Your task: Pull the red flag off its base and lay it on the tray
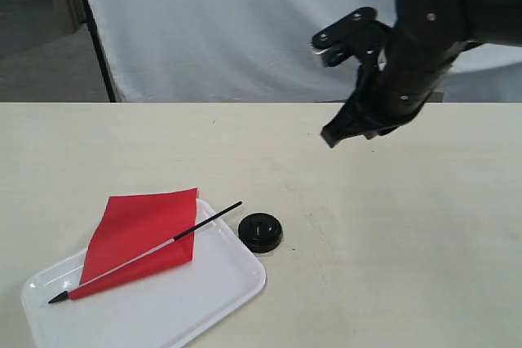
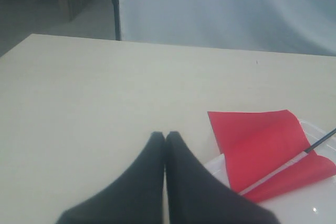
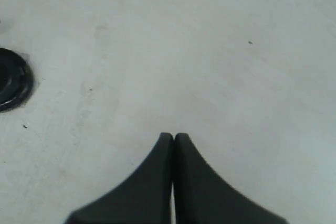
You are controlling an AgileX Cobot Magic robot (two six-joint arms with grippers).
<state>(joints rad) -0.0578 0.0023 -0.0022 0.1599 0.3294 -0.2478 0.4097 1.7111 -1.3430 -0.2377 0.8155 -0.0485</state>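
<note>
The small red flag (image 1: 143, 234), bright cloth on a thin black stick with a white middle, lies flat on the shallow glossy white rectangular tray (image 1: 175, 311). Its pointed black tip rests near the tray's near left corner. The other end of the stick juts past the rim on the far right, and part of the cloth drapes over the far rim. The small round black disc-shaped base (image 1: 260, 231) sits on the pale beige counter (image 1: 391, 266) just beside the tray's right corner, close to the jutting end of the stick but apart from it, its centre hole empty.

The black right pincer (image 1: 329, 138) hangs in the air above the counter, well apart from the base and the tray. In the right wrist view its fingertips (image 3: 167, 141) are pressed together with nothing between them, and the base (image 3: 11, 80) shows at the picture's edge.

The left pincer (image 2: 166, 136) is also clenched tight and empty, above bare counter near the flag (image 2: 257, 140) and the tray (image 2: 315, 128), touching neither.

A white cloth backdrop (image 1: 228, 22) hangs behind the counter.
</note>
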